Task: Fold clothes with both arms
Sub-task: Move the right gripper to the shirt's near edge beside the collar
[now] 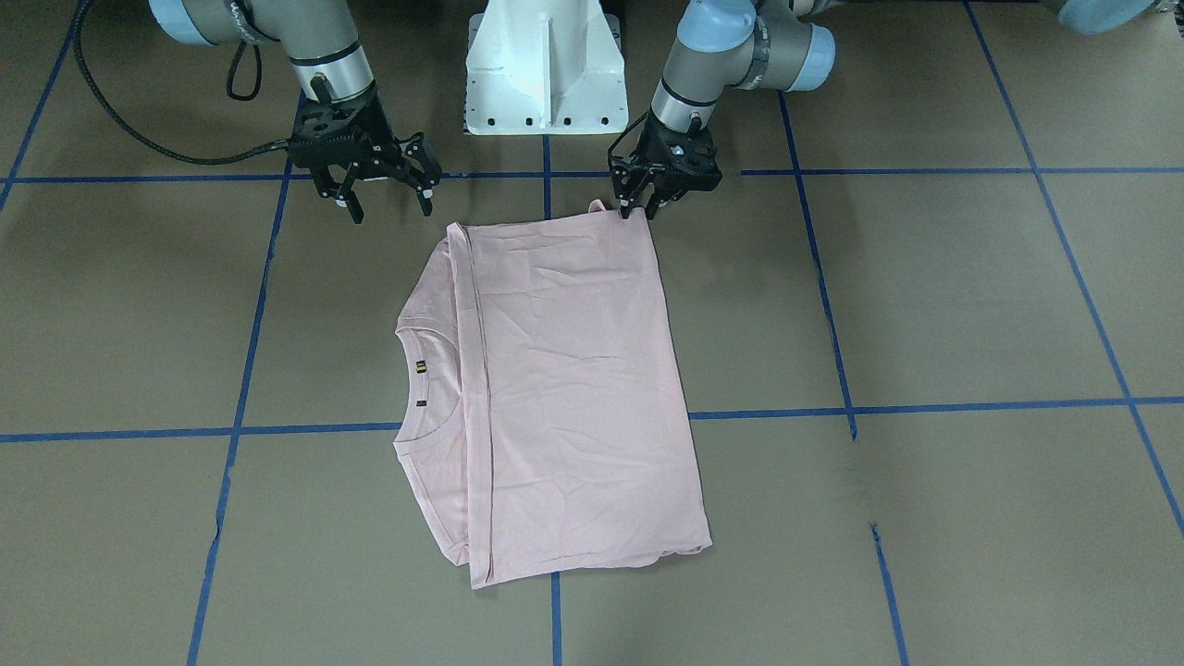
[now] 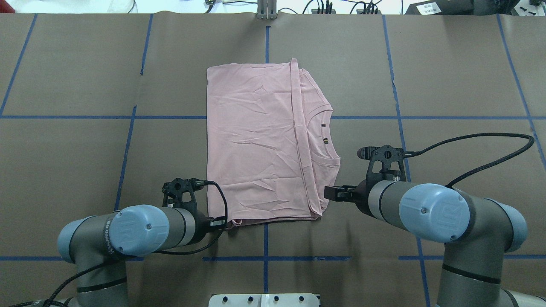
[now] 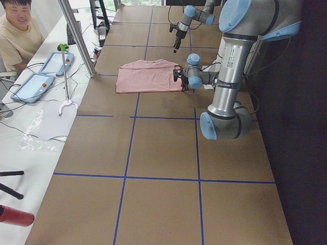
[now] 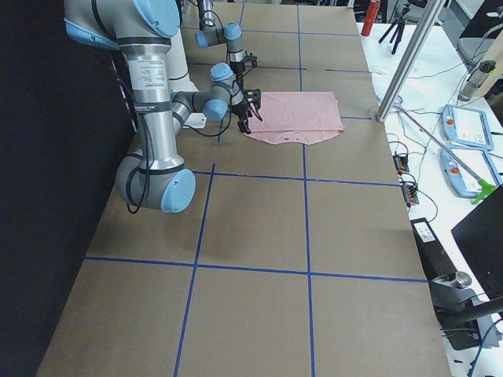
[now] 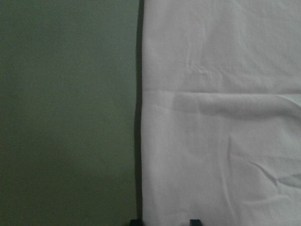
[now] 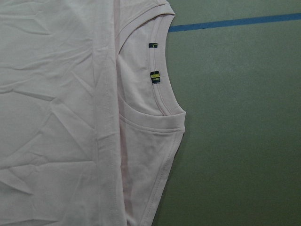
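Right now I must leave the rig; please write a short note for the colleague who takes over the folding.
Left gripper: fingers slightly apart, at the corner of the T-shirt nearest the robot, no clear grip.
Right gripper: open, off the cloth, on the collar side.
T-shirt lies flat on the table.
Done: one layer folded over, up to the neckline.
To do: probably another fold; both must grasp first.

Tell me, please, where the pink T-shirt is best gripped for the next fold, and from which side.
Grip the T-shirt at both corners of its edge nearest the robot: the left claw at the plain corner, the right claw at the collar corner. Come down from above, probably: the cloth lies flat, and that straight edge faces both claws.
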`<state>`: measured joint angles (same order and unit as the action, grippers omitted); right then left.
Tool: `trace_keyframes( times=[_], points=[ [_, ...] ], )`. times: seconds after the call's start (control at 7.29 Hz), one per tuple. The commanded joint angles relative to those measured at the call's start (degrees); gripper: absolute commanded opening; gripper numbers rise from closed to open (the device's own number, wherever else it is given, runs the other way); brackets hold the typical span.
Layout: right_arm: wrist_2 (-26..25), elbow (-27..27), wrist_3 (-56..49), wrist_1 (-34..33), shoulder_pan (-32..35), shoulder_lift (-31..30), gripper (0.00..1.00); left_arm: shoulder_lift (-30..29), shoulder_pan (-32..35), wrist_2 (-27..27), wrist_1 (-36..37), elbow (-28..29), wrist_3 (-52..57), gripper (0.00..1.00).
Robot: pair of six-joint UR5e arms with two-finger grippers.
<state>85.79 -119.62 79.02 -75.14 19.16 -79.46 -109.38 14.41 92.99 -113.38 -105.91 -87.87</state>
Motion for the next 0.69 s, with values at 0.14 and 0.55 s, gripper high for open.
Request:
trace_keyframes(
  times=[0.14,0.55],
  points=[
    [0.0,0.1,0.2,0.0,-0.1,0.0,1.00,0.0,-0.3,-0.1,0.0,0.0,0.0,0.00],
    [-0.4,1.3,3.0,-0.5,-0.9,1.5,0.99,0.0,-0.3,-0.1,0.0,-0.2,0.1,0.00]
  ],
)
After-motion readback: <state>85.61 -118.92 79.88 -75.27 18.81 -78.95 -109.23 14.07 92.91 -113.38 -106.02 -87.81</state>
